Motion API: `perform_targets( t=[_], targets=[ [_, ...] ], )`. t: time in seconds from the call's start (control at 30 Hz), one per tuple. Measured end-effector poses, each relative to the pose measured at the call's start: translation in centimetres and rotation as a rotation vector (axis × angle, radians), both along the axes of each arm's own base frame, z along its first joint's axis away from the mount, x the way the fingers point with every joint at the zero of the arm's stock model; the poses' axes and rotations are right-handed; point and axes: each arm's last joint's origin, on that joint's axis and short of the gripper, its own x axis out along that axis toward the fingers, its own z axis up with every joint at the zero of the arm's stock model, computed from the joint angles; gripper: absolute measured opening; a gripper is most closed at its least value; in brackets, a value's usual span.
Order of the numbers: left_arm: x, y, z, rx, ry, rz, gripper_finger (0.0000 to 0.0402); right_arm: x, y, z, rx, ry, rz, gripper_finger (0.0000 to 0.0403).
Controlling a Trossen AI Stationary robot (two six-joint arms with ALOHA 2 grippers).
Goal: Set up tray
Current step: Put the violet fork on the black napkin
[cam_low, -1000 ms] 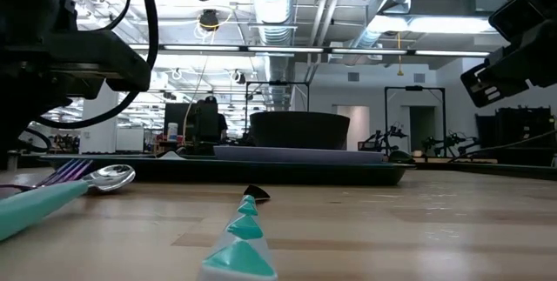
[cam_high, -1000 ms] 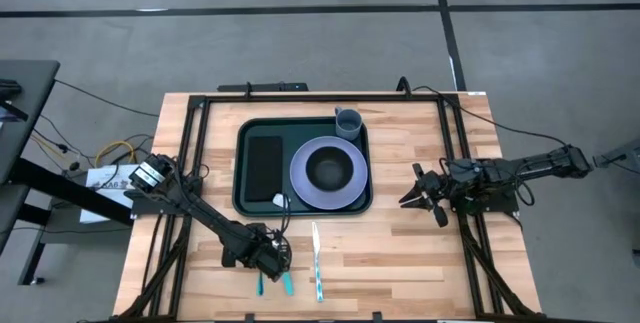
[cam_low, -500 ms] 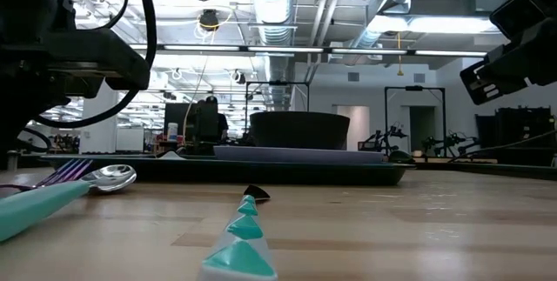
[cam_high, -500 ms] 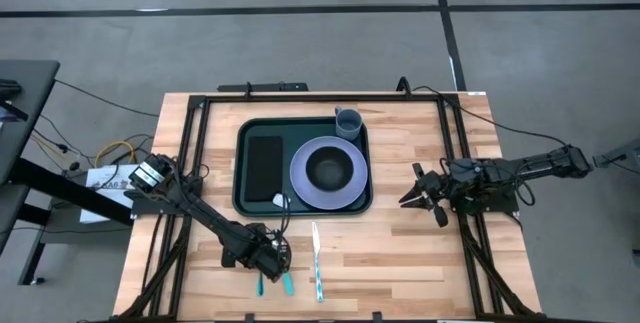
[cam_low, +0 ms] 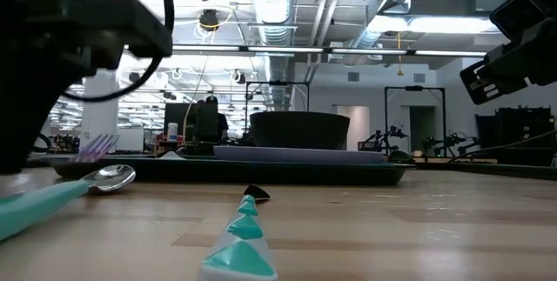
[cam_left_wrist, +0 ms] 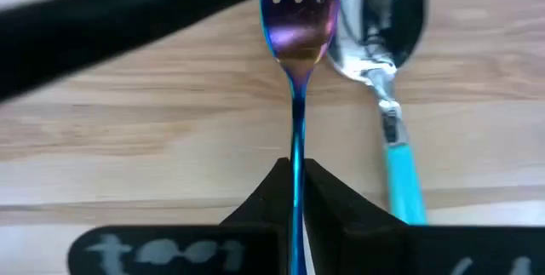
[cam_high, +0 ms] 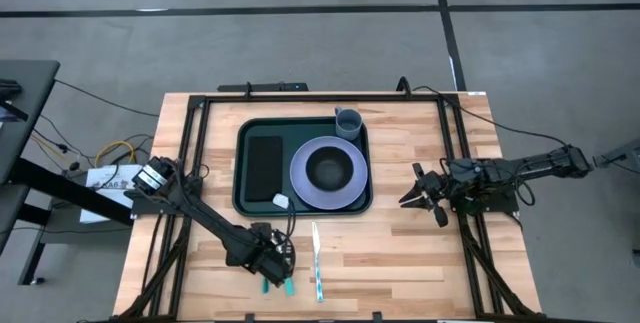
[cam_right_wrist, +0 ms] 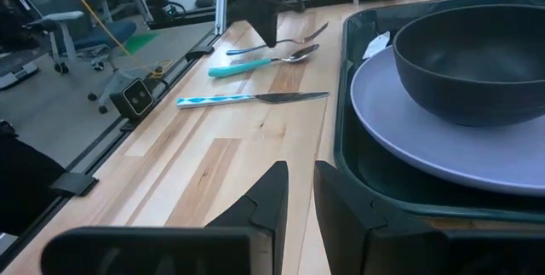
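Note:
A fork (cam_left_wrist: 297, 37) with a blue-purple head is held in my shut left gripper (cam_left_wrist: 295, 171), which points down near the table's near edge (cam_high: 272, 263). In the low view the fork's tines (cam_low: 96, 146) are up in the air. A spoon (cam_left_wrist: 381, 28) with a teal handle lies on the wood right beside the fork. A knife (cam_high: 316, 263) lies to their right. The dark green tray (cam_high: 243, 135) farther back holds a black napkin (cam_high: 264, 168), a lilac plate (cam_high: 300, 188) with a dark bowl (cam_high: 328, 168), and a cup (cam_high: 348, 121). My right gripper (cam_right_wrist: 298, 181) waits at the right, its fingers a little apart. My left gripper pinches the fork's thin shaft (cam_left_wrist: 297, 151) between its two fingers, just below the head. The fingers come from above, pointing down. The fork's head sticks out past the fingertips, lifted off the table and tilted up (cam_right_wrist: 317, 31). Whether its handle end still rests on the wood cannot be told.
Black frame rails (cam_high: 198, 153) run along the table's left and right sides and its far edge. Bare wood (cam_high: 400, 263) lies between the knife and the right arm. A paper tag (cam_high: 281, 201) sits at the tray's near rim.
My left gripper has risen with the fork. The fork's tines, which lay low beside the spoon's bowl, now stand well above it. The spoon and knife have stayed where they were.

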Motion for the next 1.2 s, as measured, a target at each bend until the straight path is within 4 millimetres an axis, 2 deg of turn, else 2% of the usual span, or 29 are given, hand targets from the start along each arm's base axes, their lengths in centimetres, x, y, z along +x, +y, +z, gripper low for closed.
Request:
perform_targets(
  t=[0.2, 0.43, 0.57, 0.7, 0.87, 1.2],
  targets=[
    [-0.3, 0.8, 2.9, 0.091, 0.023, 0.011, 0.0000, 0.0, 0.0, 0.0, 0.000, -0.002, 0.000, 0.0053],
    [-2.9, 3.1, 7.9, 0.220, -0.011, 0.027, 0.0000, 0.0, 0.0, 0.0, 0.001, -0.005, 0.000, 0.0053],
    [-4.1, 5.0, 10.0, 0.290, -0.034, 0.045, 0.0000, 0.0, 0.0, 0.0, 0.000, -0.005, 0.000, 0.0053],
    [-4.5, 7.4, 11.2, 0.308, -0.004, 0.027, 0.0000, 0.0, 0.0, 0.0, 0.000, -0.004, 0.000, 0.0053],
    [-4.1, 11.5, 12.1, 0.361, 0.067, -0.008, 0.0000, 0.0, 0.0, 0.0, 0.000, -0.004, 0.000, 0.0053],
    [-2.7, 20.6, 11.8, 0.339, 0.180, -0.121, 0.0000, 0.0, 0.0, 0.0, 0.000, -0.004, -0.001, 0.0053]
  ],
)
